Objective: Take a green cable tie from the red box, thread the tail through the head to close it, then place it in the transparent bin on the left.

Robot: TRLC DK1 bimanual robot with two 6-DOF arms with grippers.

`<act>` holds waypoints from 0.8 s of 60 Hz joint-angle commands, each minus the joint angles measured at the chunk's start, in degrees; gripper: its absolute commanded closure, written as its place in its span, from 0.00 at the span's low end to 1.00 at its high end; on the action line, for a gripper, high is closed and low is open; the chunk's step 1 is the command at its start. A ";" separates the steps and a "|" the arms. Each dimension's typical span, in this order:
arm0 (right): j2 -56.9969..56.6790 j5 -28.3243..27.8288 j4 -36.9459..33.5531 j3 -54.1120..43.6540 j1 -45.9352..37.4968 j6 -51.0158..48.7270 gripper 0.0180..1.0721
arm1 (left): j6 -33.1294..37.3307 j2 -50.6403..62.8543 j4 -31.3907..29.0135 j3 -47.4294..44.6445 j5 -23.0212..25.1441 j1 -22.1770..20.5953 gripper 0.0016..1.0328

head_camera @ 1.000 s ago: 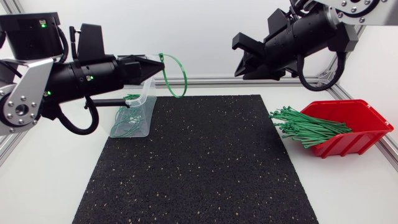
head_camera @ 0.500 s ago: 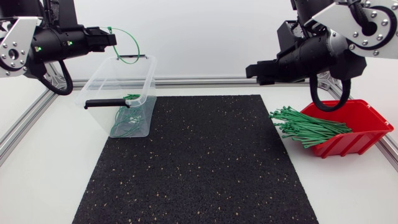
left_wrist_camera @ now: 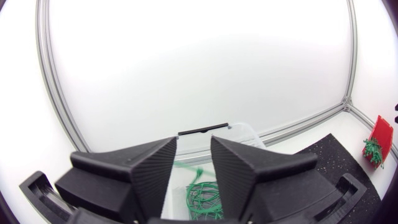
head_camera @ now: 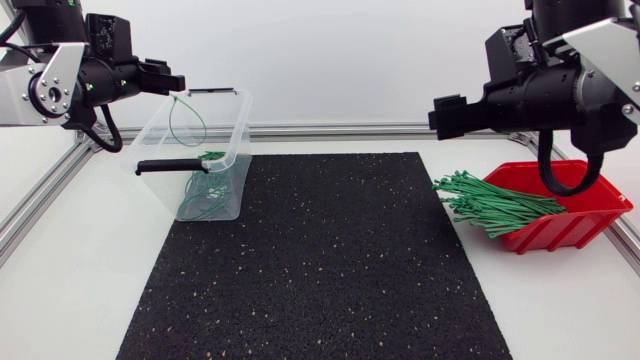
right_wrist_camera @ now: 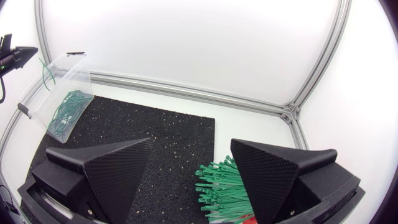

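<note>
- Logging the left gripper (head_camera: pixel 172 80) up over the back rim of the transparent bin (head_camera: pixel 232 125), well above the table.
- Reading its fingers (left_wrist_camera: pixel 149 171) in the left wrist view as parted by a narrow gap, with nothing gripped between them.
- Spotting one closed green loop (head_camera: pixel 186 115) just under that gripper, inside the bin's upper half and apart from the fingertips. Judging it as released into the bin, but not managing to tell whether it is touching a wall.
- Finding a heap of finished loops (head_camera: pixel 200 195) lying at the bin's bottom, close to the black handle (head_camera: pixel 165 166).
- Noting the black mat (head_camera: pixel 320 260) lying between bin and box.
- Seeing the right gripper (head_camera: pixel 442 112) raised over the mat's far right corner, near the red box (head_camera: pixel 585 215) but not over it. Reading it in the right wrist view as spread wide and holding nothing.
- Locating the straight green ties (head_camera: pixel 490 205) fanning out over the box's open side toward the mat, ahead of and below the right gripper.
- Judging the step in hand as the tail end of placing: one tie closed and delivered, a fresh pick not yet begun.
- Expecting the next move to call for lowering the right gripper onto the fan's edge and pinching a single tie near one end without dragging its neighbours. Also expecting the left arm to be needed nearer the middle for threading.
</note>
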 commanded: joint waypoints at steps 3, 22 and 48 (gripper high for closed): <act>-3.01 0.42 2.37 -3.24 -1.03 -2.16 0.04 | 3.59 -0.01 1.52 -2.43 -1.18 -0.23 0.03; -10.30 -1.43 13.36 -10.18 -6.65 -3.48 0.04 | 3.94 -7.30 5.74 -10.34 -1.18 0.48 0.03; -20.15 -3.45 27.07 -21.69 -10.79 -6.73 0.04 | 2.89 -18.20 9.87 -21.42 -1.18 2.85 0.03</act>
